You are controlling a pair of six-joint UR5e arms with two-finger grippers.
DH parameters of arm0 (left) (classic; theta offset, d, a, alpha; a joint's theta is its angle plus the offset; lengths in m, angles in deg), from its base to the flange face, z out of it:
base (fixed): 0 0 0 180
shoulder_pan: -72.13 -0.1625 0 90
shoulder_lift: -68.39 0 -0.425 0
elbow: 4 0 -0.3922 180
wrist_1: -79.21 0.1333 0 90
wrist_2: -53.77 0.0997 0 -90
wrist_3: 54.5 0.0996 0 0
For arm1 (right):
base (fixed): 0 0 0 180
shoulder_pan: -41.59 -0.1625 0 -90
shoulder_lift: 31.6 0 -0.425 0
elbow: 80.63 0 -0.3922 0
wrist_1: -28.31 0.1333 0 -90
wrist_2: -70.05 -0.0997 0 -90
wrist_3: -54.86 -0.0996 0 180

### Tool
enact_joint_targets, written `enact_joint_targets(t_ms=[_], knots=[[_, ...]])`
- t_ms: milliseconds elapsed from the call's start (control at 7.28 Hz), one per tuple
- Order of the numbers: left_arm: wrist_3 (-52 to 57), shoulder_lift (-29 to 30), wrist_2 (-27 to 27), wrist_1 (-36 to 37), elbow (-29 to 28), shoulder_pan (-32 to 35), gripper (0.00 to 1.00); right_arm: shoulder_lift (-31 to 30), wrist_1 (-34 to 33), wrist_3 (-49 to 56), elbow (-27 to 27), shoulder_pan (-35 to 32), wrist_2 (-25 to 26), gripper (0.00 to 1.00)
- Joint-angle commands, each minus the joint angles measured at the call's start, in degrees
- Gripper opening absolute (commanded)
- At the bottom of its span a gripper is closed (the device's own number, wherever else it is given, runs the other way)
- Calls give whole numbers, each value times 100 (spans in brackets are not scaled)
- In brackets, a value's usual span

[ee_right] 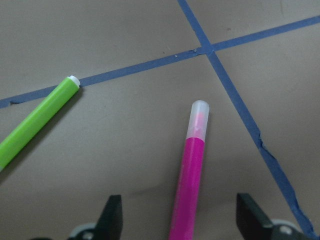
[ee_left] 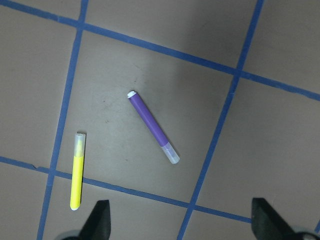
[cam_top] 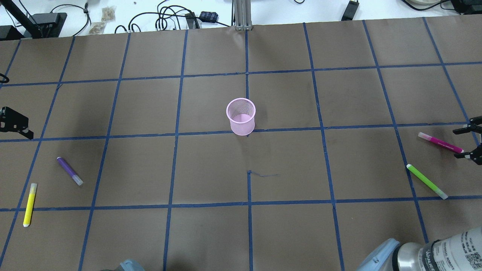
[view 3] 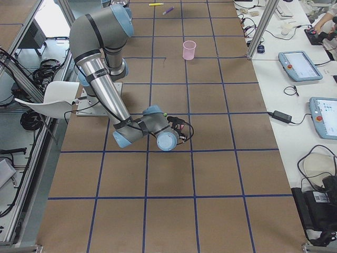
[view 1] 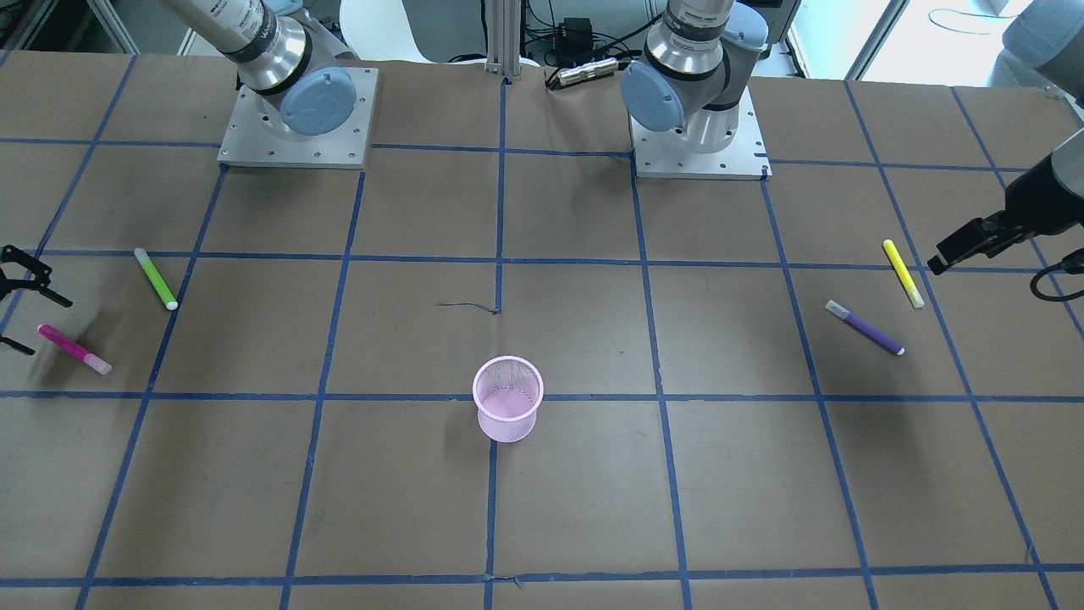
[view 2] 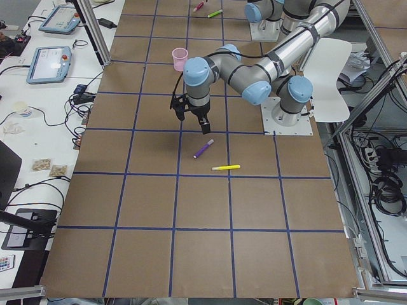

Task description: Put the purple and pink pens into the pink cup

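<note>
The pink mesh cup [view 1: 507,411] stands upright mid-table, also in the overhead view [cam_top: 241,116]. The purple pen [view 1: 865,328] lies flat on my left side [cam_top: 69,171]. My left gripper [ee_left: 182,225] is open and empty, hovering above and beside the purple pen [ee_left: 152,126]. The pink pen [view 1: 74,349] lies flat on my right side [cam_top: 440,142]. My right gripper [ee_right: 181,220] is open and low, and the end of the pink pen [ee_right: 190,170] lies between its fingers, not gripped. The right gripper shows at the overhead view's edge [cam_top: 469,145].
A yellow pen [cam_top: 29,204] lies near the purple pen, also in the left wrist view [ee_left: 76,172]. A green pen [cam_top: 426,181] lies close to the pink pen, also in the right wrist view [ee_right: 35,122]. The brown table [view 1: 576,491] has blue tape grid lines.
</note>
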State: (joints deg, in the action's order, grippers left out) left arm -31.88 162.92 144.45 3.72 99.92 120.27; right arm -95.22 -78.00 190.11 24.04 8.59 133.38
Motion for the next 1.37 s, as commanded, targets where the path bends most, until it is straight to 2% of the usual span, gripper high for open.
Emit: enact_joint_targets(t_ms=[0, 137, 275, 412, 550, 687, 824, 962, 1099, 1237], knots=[[-73, 162, 21, 876, 504, -103, 100, 173, -30, 10, -26, 39, -22, 75], [-187, 223, 20, 956, 689, -103, 93, 183, -91, 28, -26, 39, -84, 70], [-275, 259, 20, 1218, 943, -103, 90, 192, -100, 54, -26, 39, -93, 66], [-346, 363, 29, 1604, 1015, -103, 94, 192, -100, 80, -17, 39, -93, 63], [-381, 512, 29, 1695, 999, -103, 94, 227, -100, 81, -26, 39, -93, 58], [-425, 723, 177, 2078, 1016, -103, 94, 270, -100, 72, -26, 39, -93, 58], [-687, 925, 144, 2134, 964, -103, 98, 288, -100, 72, -26, 39, -93, 58], [-1063, 1066, 126, 2144, 963, -103, 100, 288, -92, 81, -17, 39, -93, 49], [-1572, 1163, 109, 2144, 989, -77, 100, 288, -92, 81, -17, 39, -102, 30], [-1960, 1269, 82, 2161, 946, -59, 100, 288, -83, 81, -17, 39, -137, 21]])
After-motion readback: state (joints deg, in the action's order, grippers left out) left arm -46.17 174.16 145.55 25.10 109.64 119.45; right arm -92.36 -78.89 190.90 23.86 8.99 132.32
